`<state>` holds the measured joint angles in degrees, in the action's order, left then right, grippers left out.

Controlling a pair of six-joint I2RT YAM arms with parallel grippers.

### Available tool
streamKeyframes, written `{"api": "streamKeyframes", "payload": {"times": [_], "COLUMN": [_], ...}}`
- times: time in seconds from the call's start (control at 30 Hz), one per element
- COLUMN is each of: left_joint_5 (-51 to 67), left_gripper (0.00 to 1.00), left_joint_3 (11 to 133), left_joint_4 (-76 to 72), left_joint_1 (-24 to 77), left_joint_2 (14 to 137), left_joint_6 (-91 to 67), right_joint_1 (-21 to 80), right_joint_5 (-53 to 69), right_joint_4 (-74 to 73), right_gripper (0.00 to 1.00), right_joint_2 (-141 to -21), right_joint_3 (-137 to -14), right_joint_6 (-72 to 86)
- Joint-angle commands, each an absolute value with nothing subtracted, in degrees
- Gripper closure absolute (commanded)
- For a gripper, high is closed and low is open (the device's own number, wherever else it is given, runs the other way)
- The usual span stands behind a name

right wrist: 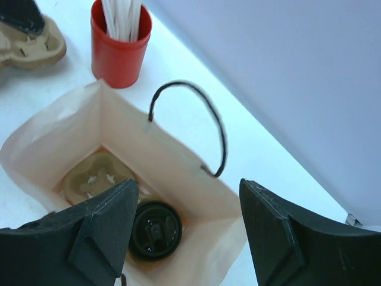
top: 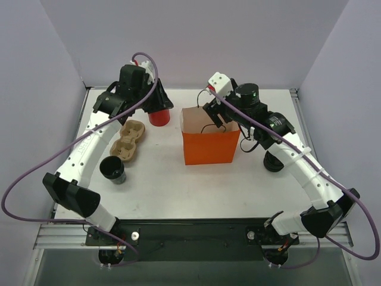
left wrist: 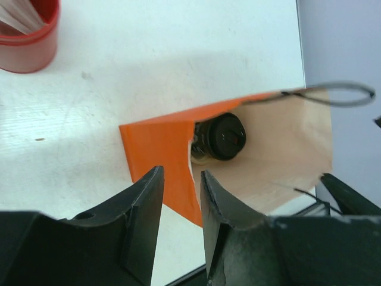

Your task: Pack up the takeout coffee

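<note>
**Left gripper (left wrist: pixel 181 174) and right gripper (right wrist: pixel 189 185) both open above the table (top: pixel 178 190)**

Right-arm fingers filled the bottom of the wrist view. They were spread wide with nothing between them and hung over the open mouth of the orange bag (right wrist: pixel 53 134). Down in the bag lay a pulp carrier (right wrist: pixel 95 176). A small dark lidded cup (right wrist: pixel 155 229) stood at its end, touching it. Whether the cup sat in a pocket could not be told. One black cord handle (right wrist: pixel 217 131) arched over the bag's rim. The bag stood upright in the middle of the table, nearer the far edge.

The left gripper's jaws stood a narrow gap apart and held nothing. It hung near the far edge, left of the bag, just beside the red cup (top: pixel 159 118) of white sticks (right wrist: pixel 122 18). A second carrier (top: pixel 131 140) lay near the left edge. The second dark cup (top: pixel 113 170) stood upright by that edge, just on the near side of that carrier and well apart from the bag.
</note>
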<state>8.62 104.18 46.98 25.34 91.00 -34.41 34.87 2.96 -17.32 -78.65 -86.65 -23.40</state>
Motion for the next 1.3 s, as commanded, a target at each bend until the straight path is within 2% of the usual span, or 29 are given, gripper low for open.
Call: {"api": "streamKeyframes", "payload": {"times": [0.0, 0.13, 0.2, 0.47, 0.7, 1.0, 1.17, 1.2, 1.27], "left_joint_5": [2.56, -2.71, -4.30, -2.81, -8.87, -8.71, -6.16, -5.72, -4.14], "left_gripper": [0.59, 0.58, 0.58, 0.58, 0.58, 0.58, 0.58, 0.58, 0.58], "left_joint_3": [105.82, 103.89, 103.88, 103.98, 98.18, 96.50, 97.47, 97.99, 98.52], "left_joint_4": [48.69, 48.96, 48.34, 46.58, 40.27, 32.17, 29.01, 28.74, 27.69], "left_joint_1": [24.08, 23.30, 22.85, 22.41, 20.31, 15.65, 12.58, 12.13, 10.30], "left_joint_2": [88.69, 86.66, 86.57, 86.75, 85.60, 90.52, 94.65, 95.27, 97.46], "left_joint_6": [-31.91, -29.80, -29.45, -31.03, -30.49, -30.33, -29.70, -29.88, -29.97], "right_joint_1": [34.54, 34.54, 34.54, 34.72, 34.72, 34.81, 35.07, 35.33, 36.03], "right_joint_5": [-2.09, -5.97, -7.90, -14.66, -18.63, -23.91, -17.32, -16.79, -15.56], "right_joint_4": [-16.52, -16.52, -16.35, -10.12, -10.98, -18.98, -22.58, -22.76, -23.29], "right_gripper": [0.32, 0.33, 0.31, 0.29, 0.28, 0.17, 0.08, 0.01, 0.00], "right_joint_2": [-79.36, -80.16, -80.24, -82.79, -82.80, -78.59, -72.26, -69.55, -66.81], "right_joint_3": [-90.09, -92.02, -93.59, -92.81, -96.23, -101.07, -98.18, -97.22, -93.44], "right_joint_6": [-20.65, -19.25, -17.06, -11.78, -9.15, -2.91, 0.00, 2.61, 5.00]}}
